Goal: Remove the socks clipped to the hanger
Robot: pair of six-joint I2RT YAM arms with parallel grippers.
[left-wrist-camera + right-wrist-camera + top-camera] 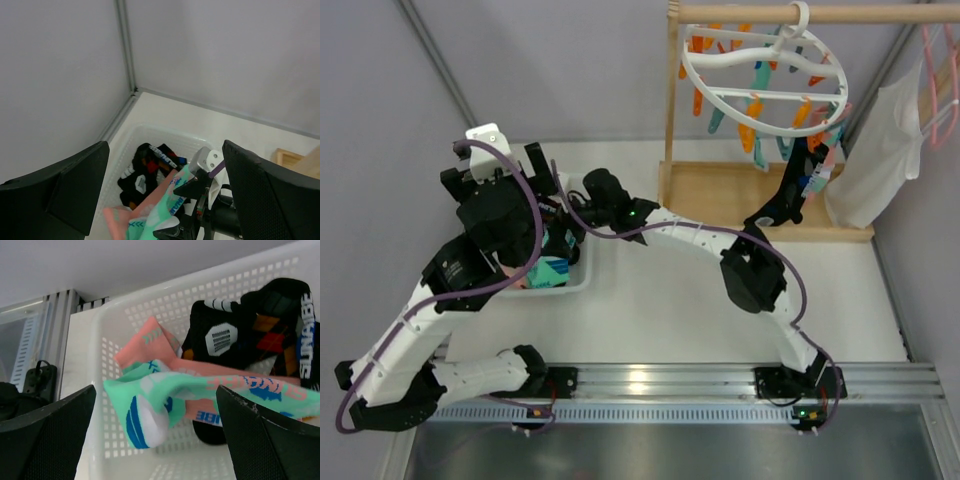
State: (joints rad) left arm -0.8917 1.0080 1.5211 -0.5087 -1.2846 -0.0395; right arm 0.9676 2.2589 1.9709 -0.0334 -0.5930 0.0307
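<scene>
The white ring hanger [765, 60] hangs from a wooden rail at the top right, with orange and teal clips dangling. One black sock [790, 195] is still clipped to it and hangs low. My right gripper [575, 205] is over the white basket [578, 282]. In the right wrist view it [155, 390] is open, with a mint sock [165, 390] and a pink sock [150, 340] lying in the basket [150, 300] below. My left gripper [498, 155] is open and empty above the basket's far left. In its own view [162, 150] it looks down on the socks [170, 205].
Red-orange-black argyle socks [260, 325] lie in the basket too. A wooden rack with post [670, 120] and base [720, 195] carries the rail. A pink hanger with a white garment [880, 150] hangs at the far right. Grey walls close in at the back and left.
</scene>
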